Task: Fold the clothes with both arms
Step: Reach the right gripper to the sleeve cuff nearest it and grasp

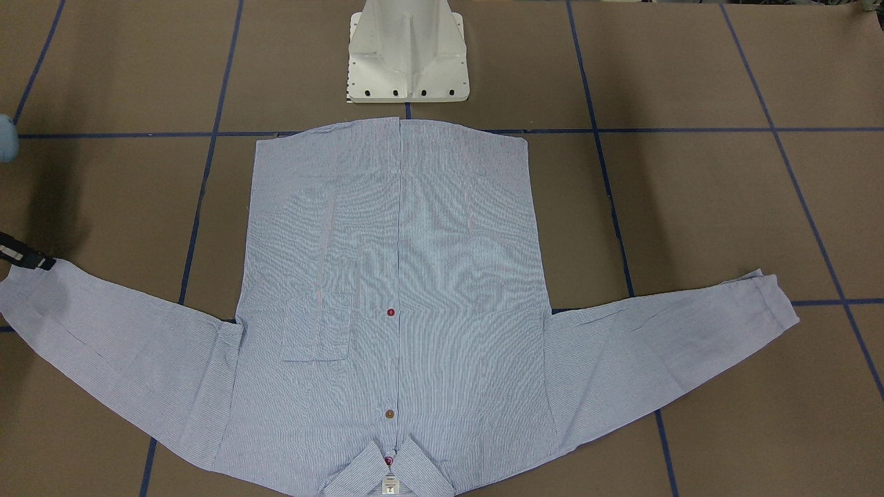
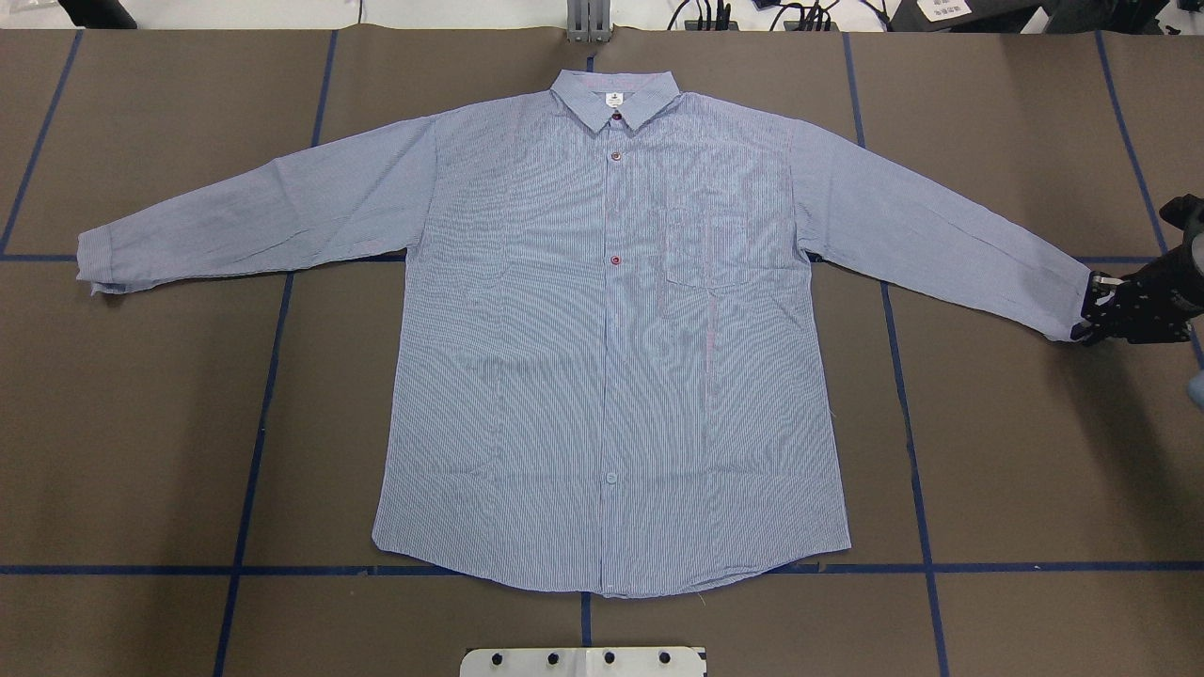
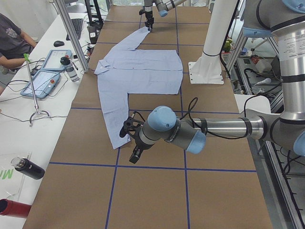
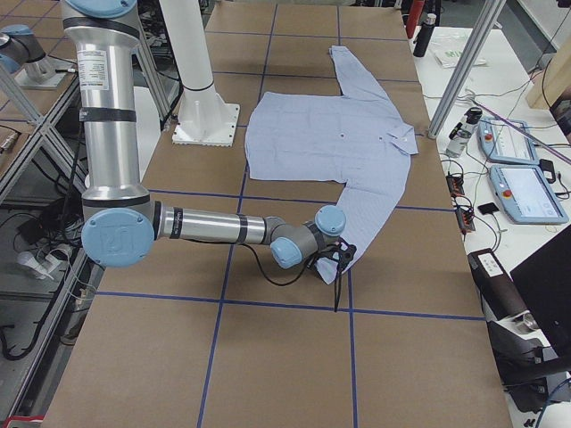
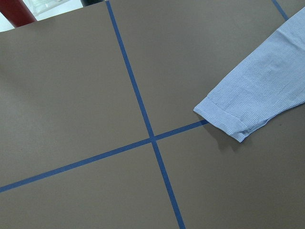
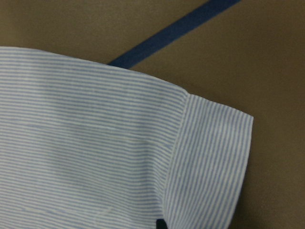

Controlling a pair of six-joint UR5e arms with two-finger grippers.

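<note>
1. Surroundings: a brown table (image 2: 141, 423) crossed by blue tape lines (image 2: 254, 451). The white pedestal (image 1: 407, 55) stands just beyond the shirt's hem. In the left side view, an operators' bench runs along the table's far edge. It carries two teach pendants (image 3: 50, 71), a clear bottle (image 3: 71, 72), a black bottle (image 3: 28, 168) and a red bottle (image 3: 12, 208). A seated person (image 3: 12, 40) is next to it.
2. Nothing lies on the shirt (image 2: 611, 357); only the right gripper (image 2: 1087, 308) meets it, at the cuff on the robot's right.
3. The shirt lies flat at mid-table, front up and buttoned, collar (image 2: 613, 99) away from the robot, both sleeves spread outward.
4. It is light blue with fine white stripes and has a chest pocket (image 2: 707, 249), red and brown buttons (image 1: 391, 313) near the collar and one pale button (image 2: 610, 479) near the hem.
5. The left gripper (image 3: 134, 155) hangs just beside the other cuff (image 5: 224, 119), which lies near a tape crossing.
6. Jaw state cannot be told for the left gripper; the right one is closing.
7. The neck tag (image 1: 390, 483) bears print too small to read.
</note>
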